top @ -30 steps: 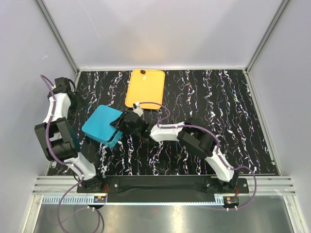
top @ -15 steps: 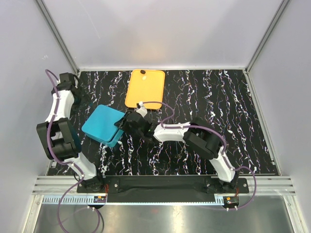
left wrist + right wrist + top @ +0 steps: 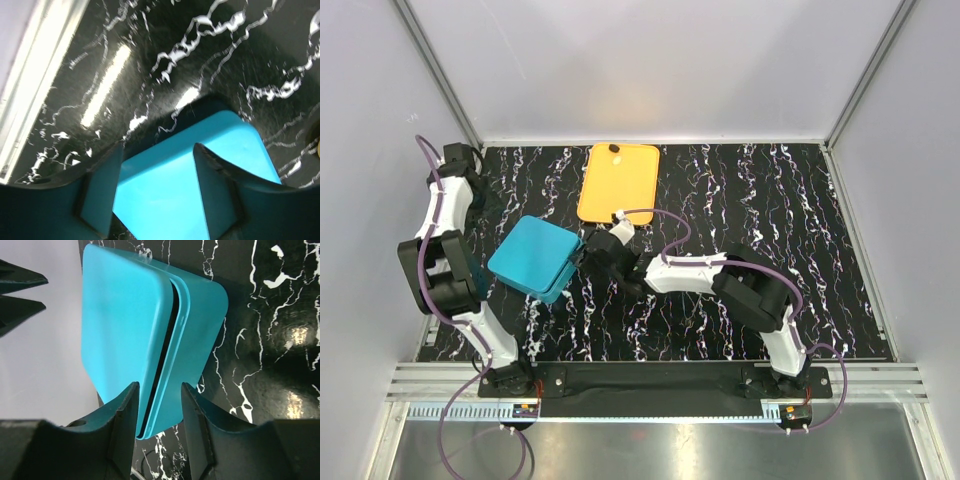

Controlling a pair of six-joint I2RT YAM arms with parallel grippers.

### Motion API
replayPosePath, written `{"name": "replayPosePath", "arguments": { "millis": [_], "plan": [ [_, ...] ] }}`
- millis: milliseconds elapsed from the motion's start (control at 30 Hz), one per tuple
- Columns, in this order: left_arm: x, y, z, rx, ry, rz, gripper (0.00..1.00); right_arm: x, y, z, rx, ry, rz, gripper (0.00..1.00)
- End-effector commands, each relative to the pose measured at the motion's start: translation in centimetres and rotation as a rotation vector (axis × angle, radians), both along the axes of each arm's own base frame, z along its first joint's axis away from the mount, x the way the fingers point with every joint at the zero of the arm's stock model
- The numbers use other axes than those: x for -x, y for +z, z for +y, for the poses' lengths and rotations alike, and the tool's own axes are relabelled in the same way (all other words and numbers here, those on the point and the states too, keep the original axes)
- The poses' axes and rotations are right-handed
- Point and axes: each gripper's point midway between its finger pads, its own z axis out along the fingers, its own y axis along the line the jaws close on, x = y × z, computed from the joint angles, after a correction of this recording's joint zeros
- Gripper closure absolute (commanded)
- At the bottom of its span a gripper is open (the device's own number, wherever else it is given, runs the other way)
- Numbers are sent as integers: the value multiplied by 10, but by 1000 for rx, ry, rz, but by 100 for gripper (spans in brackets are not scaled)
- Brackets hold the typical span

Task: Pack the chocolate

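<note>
The teal box (image 3: 533, 258) lies left of centre with its lid down; a thin dark slit shows between lid and base in the right wrist view (image 3: 150, 330). One dark brown chocolate (image 3: 615, 148) sits at the far end of the orange tray (image 3: 617, 190). No other chocolate shows. My right gripper (image 3: 588, 252) is at the box's right edge; in its wrist view (image 3: 159, 386) the fingers stand apart on either side of the box's near edge. My left gripper (image 3: 485, 200) is open beside the box's far left side, with nothing between its fingers (image 3: 157, 147).
The black marbled table (image 3: 770, 210) ends at a metal rail on the left (image 3: 35, 90) and at white walls behind and to the sides. The right arm's cable loops over the tray's near edge (image 3: 645, 215).
My right gripper has drawn back to the right, from over the box to its right edge. My left wrist has shifted slightly near the far left corner. The box's lid stays down.
</note>
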Motion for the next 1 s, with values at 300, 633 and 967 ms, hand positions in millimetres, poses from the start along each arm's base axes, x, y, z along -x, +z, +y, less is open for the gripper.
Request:
{"name": "replayPosePath", "arguments": {
  "millis": [300,633,967],
  "plan": [
    [-20,-20,10,-15,11,16,89,-2,26,-14,53,49,-142,74],
    [-21,-34,5,-3,-28,60,93,1,2,3,37,102,-112,82],
    [-27,-39,-15,-3,-78,57,96,2,-16,10,18,108,-90,84]
  ]
}}
